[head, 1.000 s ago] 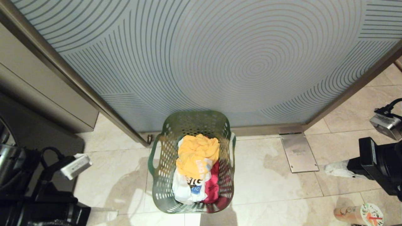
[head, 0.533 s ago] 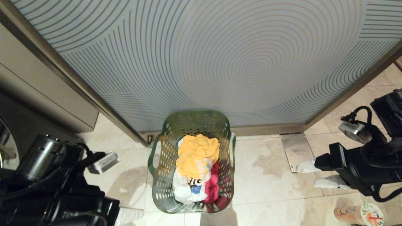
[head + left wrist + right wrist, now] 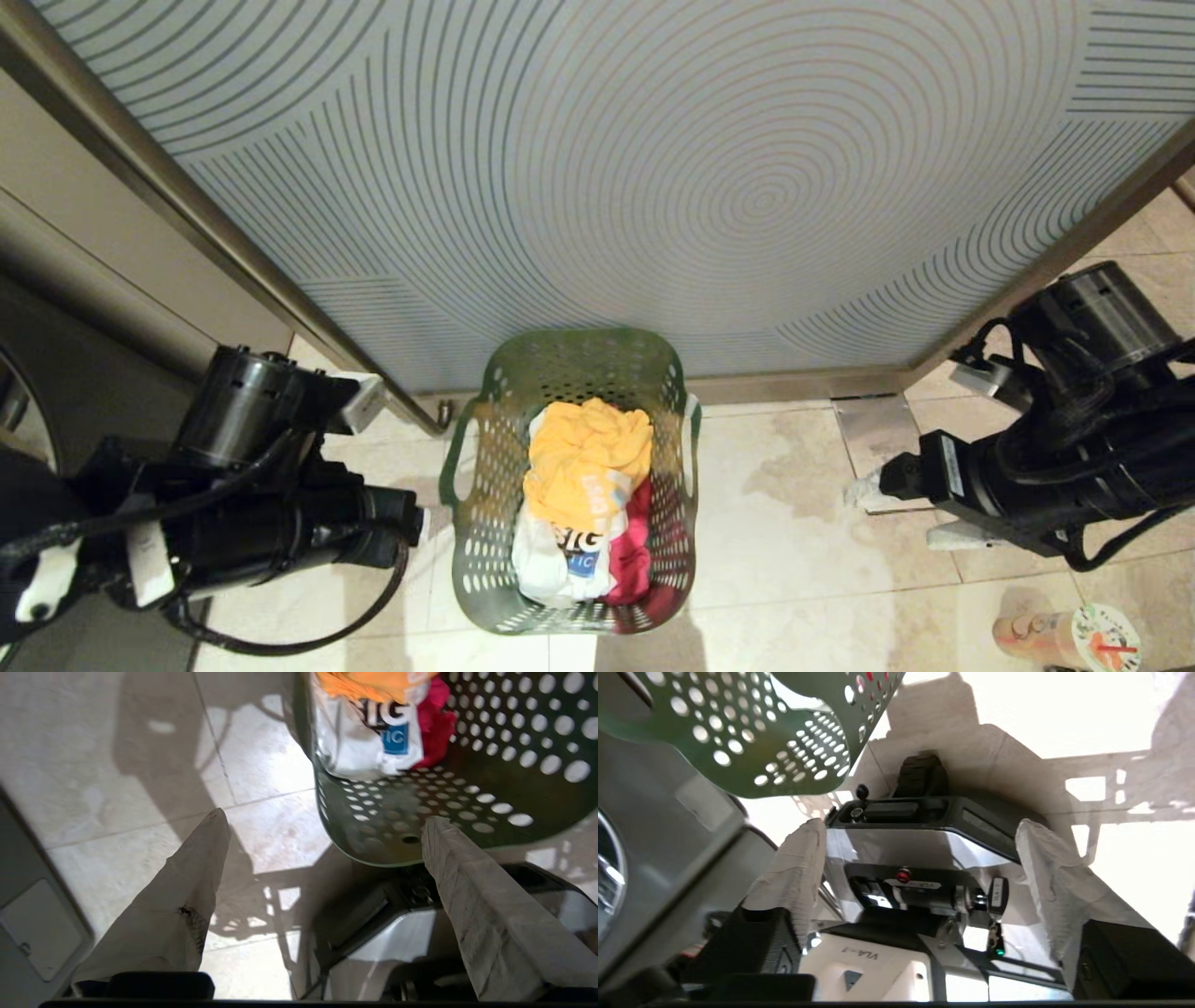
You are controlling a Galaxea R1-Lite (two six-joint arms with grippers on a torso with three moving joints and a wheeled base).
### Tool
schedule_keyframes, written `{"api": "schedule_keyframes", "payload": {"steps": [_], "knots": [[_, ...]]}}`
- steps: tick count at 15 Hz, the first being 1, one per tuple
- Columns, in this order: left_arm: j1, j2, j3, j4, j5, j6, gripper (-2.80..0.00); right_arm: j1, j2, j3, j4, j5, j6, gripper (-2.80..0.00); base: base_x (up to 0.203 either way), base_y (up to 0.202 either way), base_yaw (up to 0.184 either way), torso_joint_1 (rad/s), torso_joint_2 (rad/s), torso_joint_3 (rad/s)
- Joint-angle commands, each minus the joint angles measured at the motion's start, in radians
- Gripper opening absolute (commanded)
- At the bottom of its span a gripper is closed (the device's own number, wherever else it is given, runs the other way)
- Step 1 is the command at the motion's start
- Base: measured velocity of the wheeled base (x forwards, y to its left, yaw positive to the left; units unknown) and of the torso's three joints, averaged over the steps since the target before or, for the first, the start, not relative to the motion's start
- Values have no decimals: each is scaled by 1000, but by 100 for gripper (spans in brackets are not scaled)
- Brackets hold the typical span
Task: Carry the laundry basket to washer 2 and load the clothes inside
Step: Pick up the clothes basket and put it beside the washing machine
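The green laundry basket (image 3: 485, 523) stands on the tiled floor against a glass panel. In it lie the clothes: a yellow garment (image 3: 583, 457) on top, a white printed shirt (image 3: 551, 560) and a red garment (image 3: 637, 551). My left gripper (image 3: 420, 525) is level beside the basket's left side; in the left wrist view this gripper (image 3: 324, 823) is open and empty, with the basket's corner (image 3: 420, 807) just past its fingertips. My right gripper (image 3: 901, 513) stands apart on the basket's right, also open and empty (image 3: 917, 828). A dark grey washer (image 3: 23, 392) shows at the left edge, its label out of view.
A frosted glass panel with ring lines (image 3: 653, 187) rises behind the basket. A metal floor plate (image 3: 882, 429) lies near the right gripper, and a paper cup (image 3: 1064, 639) at the front right. A beige cabinet (image 3: 84, 233) stands at the left. My own base (image 3: 924, 849) shows under the right gripper.
Both arms have swung in from the picture's edges toward the basket's sides. The right gripper's fingers have spread apart. The basket and clothes have not moved.
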Motion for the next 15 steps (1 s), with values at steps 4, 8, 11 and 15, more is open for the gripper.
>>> {"api": "schedule_keyframes", "payload": {"steps": [4,8,11,15], "knots": [[6,68,-8,-43,49,32,0,24,99,-32,-80,22,-56,0,0,0,0,0,0,0],[11,162,-12,-159,53,29,0,2,184,-24,-241,179,-161,0,0,0,0,0,0,0],[12,244,-23,-227,56,32,0,0,286,-52,-321,182,-179,0,0,0,0,0,0,0],[65,324,-70,-298,71,84,0,0,367,-122,-337,180,-179,0,0,0,0,0,0,0]]}}
